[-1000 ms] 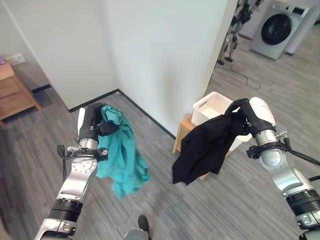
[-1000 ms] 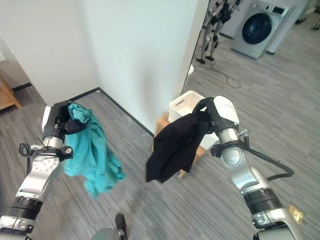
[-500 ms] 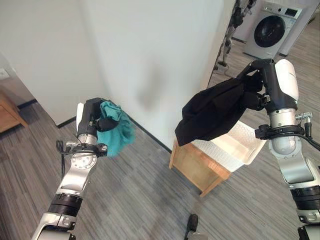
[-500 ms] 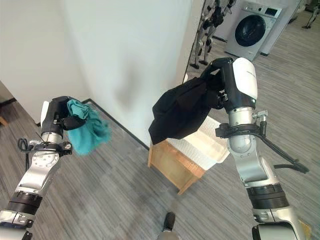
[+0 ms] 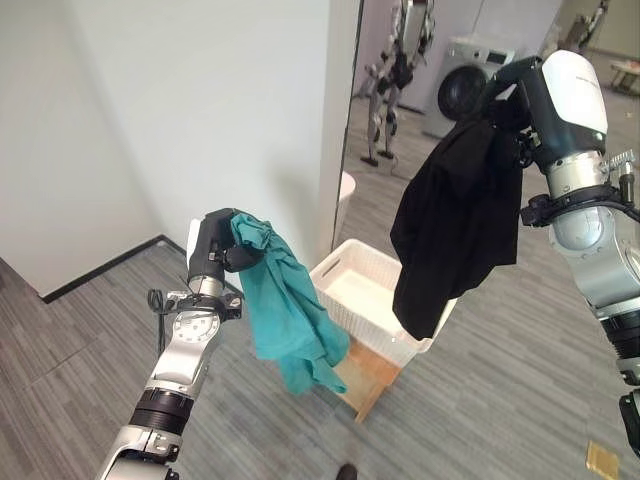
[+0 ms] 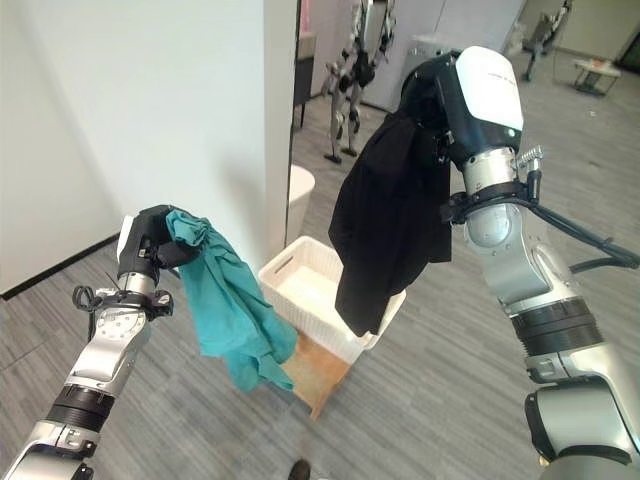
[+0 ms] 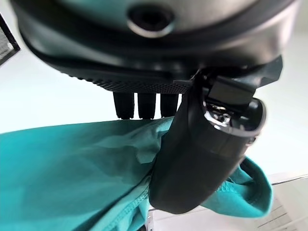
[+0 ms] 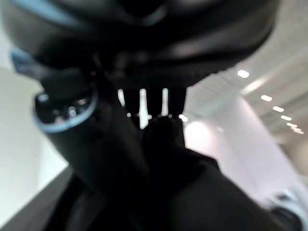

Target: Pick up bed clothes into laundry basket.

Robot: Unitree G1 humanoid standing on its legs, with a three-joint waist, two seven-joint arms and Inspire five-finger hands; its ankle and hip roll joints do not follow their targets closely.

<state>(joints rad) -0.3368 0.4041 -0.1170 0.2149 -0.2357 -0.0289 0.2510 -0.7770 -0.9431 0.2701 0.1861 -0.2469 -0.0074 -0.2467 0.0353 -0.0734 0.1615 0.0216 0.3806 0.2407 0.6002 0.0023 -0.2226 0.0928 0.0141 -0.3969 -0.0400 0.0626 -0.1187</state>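
Observation:
A teal garment [image 5: 285, 310] hangs from my left hand [image 5: 213, 250], whose fingers and thumb are curled round the cloth [image 7: 86, 168] in the left wrist view. My right hand [image 5: 520, 100] is raised high and shut on a black garment [image 5: 455, 230], which dangles over the white laundry basket [image 5: 345, 283]. The basket stands on a low wooden stool [image 5: 362, 375] between the two arms. In the right wrist view the black cloth [image 8: 183, 192] bunches under the thumb. The teal garment's lower end hangs just left of the basket's near rim.
A white wall corner [image 5: 335, 120] rises right behind the basket. Beyond it stand a washing machine [image 5: 465, 85] and another humanoid robot [image 5: 395, 70]. Grey plank floor [image 5: 520, 400] spreads to the right and front.
The view has swung round the wall corner toward the basket. The black garment now hangs straight down over the basket, and the teal one has unfurled beside it.

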